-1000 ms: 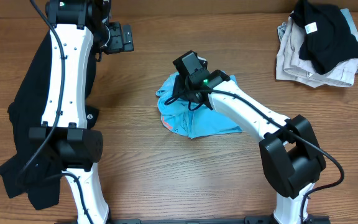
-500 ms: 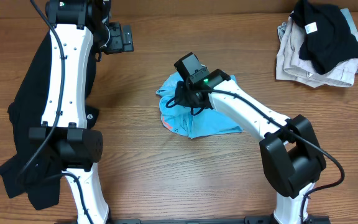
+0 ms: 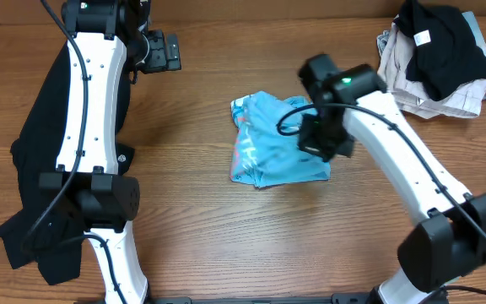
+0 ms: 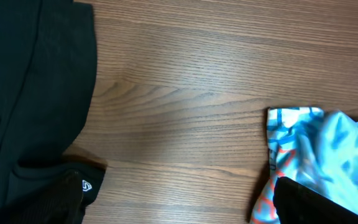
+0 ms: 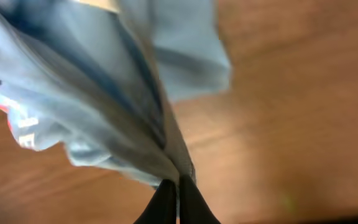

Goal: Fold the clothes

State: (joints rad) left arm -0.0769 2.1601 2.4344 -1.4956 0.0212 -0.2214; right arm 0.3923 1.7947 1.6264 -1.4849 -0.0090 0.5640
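The light blue T-shirt (image 3: pixel 264 148) with white and pink lettering lies bunched at the table's middle; it also shows in the left wrist view (image 4: pixel 334 146). My right gripper (image 3: pixel 321 142) is at its right edge, shut on a pinched fold of the blue fabric (image 5: pixel 104 81), fingertips pressed together (image 5: pixel 178 194). A black garment (image 3: pixel 32 160) with a small white logo lies along the left side under my left arm, and shows in the left wrist view (image 4: pixel 30 93). My left gripper (image 3: pixel 163 51) is open and empty at the far left (image 4: pixel 179 208).
A pile of beige and black clothes (image 3: pixel 437 59) sits at the far right corner. Bare wood (image 3: pixel 192 219) lies between the black garment and the blue shirt.
My right gripper has swung from near the shirt's middle over to its right edge, dragging blue fabric with it. The shirt now lies more bunched. The left arm has not moved.
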